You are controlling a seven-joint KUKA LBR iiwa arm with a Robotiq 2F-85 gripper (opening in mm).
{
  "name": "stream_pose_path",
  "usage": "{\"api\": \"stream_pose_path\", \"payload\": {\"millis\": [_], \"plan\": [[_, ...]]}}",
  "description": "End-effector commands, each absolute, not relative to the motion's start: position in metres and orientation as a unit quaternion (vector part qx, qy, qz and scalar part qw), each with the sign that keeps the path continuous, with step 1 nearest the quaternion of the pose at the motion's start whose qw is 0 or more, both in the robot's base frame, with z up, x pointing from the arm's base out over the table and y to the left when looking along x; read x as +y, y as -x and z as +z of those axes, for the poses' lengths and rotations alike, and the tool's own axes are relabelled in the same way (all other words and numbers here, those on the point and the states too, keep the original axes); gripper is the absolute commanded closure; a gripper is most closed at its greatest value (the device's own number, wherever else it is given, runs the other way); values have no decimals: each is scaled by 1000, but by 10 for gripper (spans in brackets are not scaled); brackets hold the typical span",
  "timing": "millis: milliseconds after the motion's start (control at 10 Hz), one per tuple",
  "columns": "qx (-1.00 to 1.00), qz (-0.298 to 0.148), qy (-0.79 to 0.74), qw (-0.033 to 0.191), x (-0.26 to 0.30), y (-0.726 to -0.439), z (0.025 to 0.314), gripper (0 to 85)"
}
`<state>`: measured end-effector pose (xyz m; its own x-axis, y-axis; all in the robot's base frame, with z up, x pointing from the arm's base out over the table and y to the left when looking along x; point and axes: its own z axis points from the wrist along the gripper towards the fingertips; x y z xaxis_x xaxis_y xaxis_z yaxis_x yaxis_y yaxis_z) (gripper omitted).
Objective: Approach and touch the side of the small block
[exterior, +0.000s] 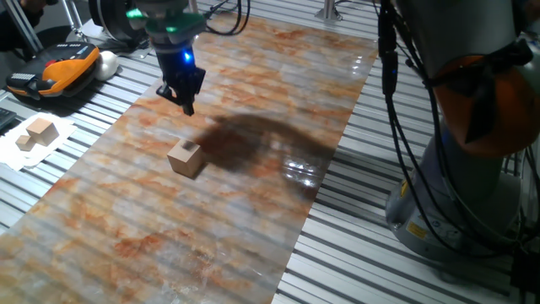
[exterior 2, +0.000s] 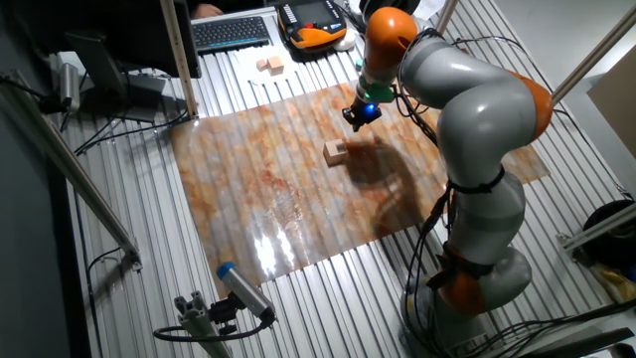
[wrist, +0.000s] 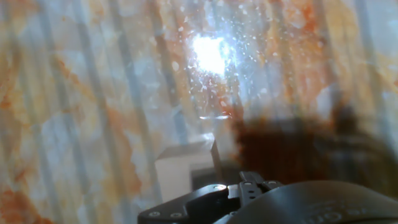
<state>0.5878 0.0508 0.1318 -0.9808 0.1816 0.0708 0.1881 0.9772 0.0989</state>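
Observation:
The small block (exterior: 186, 158), a plain light-tan wooden cube, sits on the marbled orange-and-white mat (exterior: 194, 228). It also shows in the other fixed view (exterior 2: 336, 153) and low in the hand view (wrist: 183, 168). My gripper (exterior: 187, 105) hangs above the mat just beyond the block, apart from it, with its dark fingers drawn together to a point and nothing between them. In the other fixed view the gripper (exterior 2: 355, 121) is up and right of the block. In the hand view only the gripper's dark body (wrist: 249, 199) shows at the bottom edge.
Pale wooden blocks (exterior: 38, 133) lie on white paper off the mat's left side, also seen in the other fixed view (exterior 2: 268, 65). An orange-and-black handset (exterior: 59, 72) and a keyboard (exterior 2: 234, 33) lie beyond. The arm's base (exterior: 472, 169) stands at the right.

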Motion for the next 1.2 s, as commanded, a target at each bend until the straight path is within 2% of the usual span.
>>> {"api": "stream_pose_path", "payload": {"millis": [0, 300, 700, 1100], "plan": [[-993, -56, 94, 33, 50, -589, 127, 850], [-993, -57, 100, 34, 54, -586, 126, 850], [-994, -52, 95, 24, 56, -582, 104, 850], [-993, -58, 98, 25, 54, -581, 108, 850]]}}
